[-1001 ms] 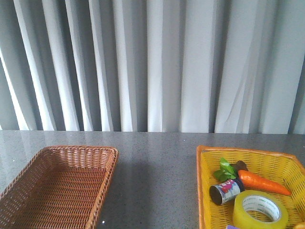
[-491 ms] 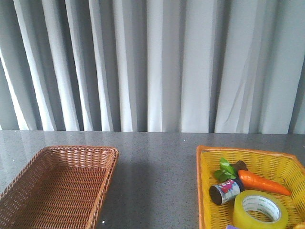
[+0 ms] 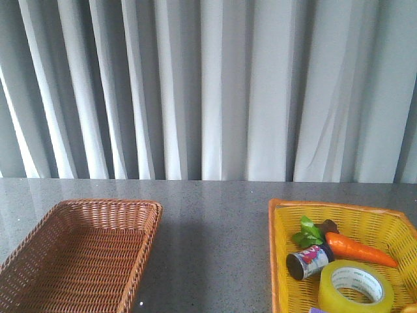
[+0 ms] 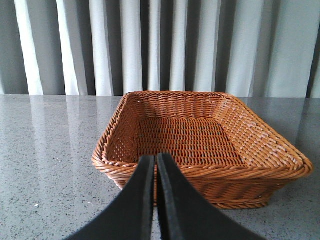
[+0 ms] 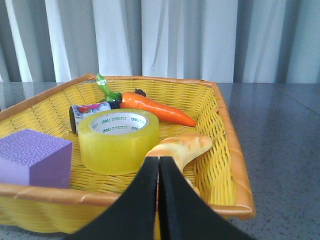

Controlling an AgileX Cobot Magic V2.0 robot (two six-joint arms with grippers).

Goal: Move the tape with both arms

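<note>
The tape (image 3: 356,287), a wide yellow translucent roll with a white printed core, lies flat in the yellow basket (image 3: 280,261) at the front right; it also shows in the right wrist view (image 5: 118,141). My right gripper (image 5: 158,161) is shut and empty, short of the yellow basket's near rim (image 5: 100,195), with the tape beyond it. My left gripper (image 4: 155,159) is shut and empty, just before the near rim of the empty brown wicker basket (image 4: 200,172). Neither arm shows in the front view.
The yellow basket also holds a carrot (image 5: 156,108), a small can (image 5: 87,112), a purple block (image 5: 32,157) and a bread-like piece (image 5: 181,146). The brown basket (image 3: 78,254) stands front left on the grey table. A grey curtain hangs behind.
</note>
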